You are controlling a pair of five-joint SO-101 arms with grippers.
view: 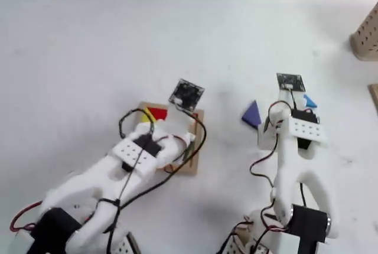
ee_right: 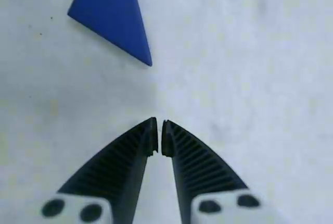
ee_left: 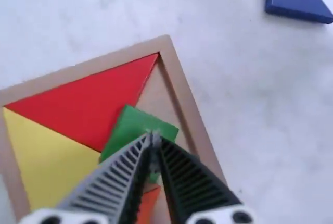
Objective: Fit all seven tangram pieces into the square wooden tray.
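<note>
The square wooden tray (ee_left: 179, 86) holds a red triangle (ee_left: 88, 104), a yellow triangle (ee_left: 47, 156) and an orange piece (ee_left: 148, 206). A green piece (ee_left: 130, 127) lies in it beside the red one, slightly askew. My left gripper (ee_left: 153, 140) is shut, its tips resting on the green piece. In the high view the left arm (view: 139, 153) covers most of the tray (view: 194, 162). A dark blue triangle (view: 252, 114) lies on the table between the arms. My right gripper (ee_right: 159, 136) is shut on nothing above bare table, short of a smaller blue triangle (ee_right: 112, 10).
A perforated wooden block (view: 366, 35) stands at the right edge of the table, with another wooden edge (view: 374, 97) below it. The white table stretches wide and bare behind both arms. Cables loop around the left arm beside the tray.
</note>
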